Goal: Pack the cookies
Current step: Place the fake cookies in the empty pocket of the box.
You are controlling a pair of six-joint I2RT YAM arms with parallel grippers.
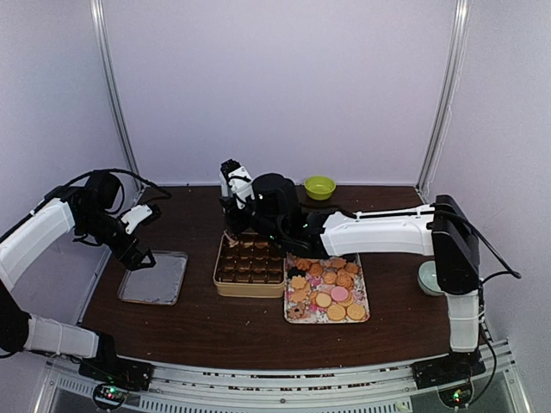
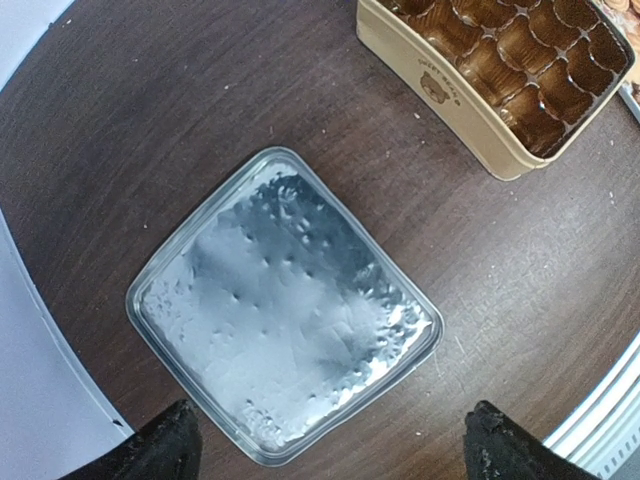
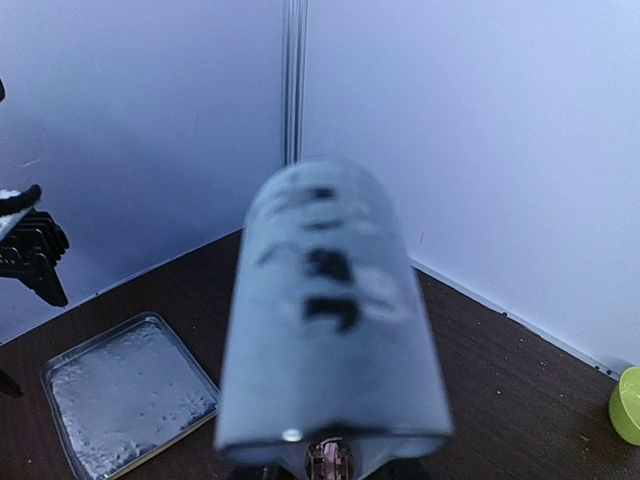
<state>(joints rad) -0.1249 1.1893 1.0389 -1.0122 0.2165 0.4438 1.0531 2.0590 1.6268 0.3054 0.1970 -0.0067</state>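
A dark brown wooden table (image 1: 198, 327) stands in a white-walled booth. The left claw (image 2: 335, 455) hangs with its fingers spread wide and nothing between them, directly above a silvery, dimpled square metal lid (image 2: 285, 310).

The right claw (image 1: 234, 225) reaches over the far left corner of a cream square tin lined with brown plastic cups (image 1: 248, 290). A blurred white shape fills its own view, and its fingers are most likely gripping something.

The cookies (image 1: 330, 292), round tan, pink and dark biscuits, lie on a patterned rectangular tray (image 1: 327, 322) to the near right of that claw, just beside the tin.

Filling a cup looks like the step in hand. To do it well, centre over a single cup and go low before letting go, so the biscuit lands flat and the plastic walls are not crushed.
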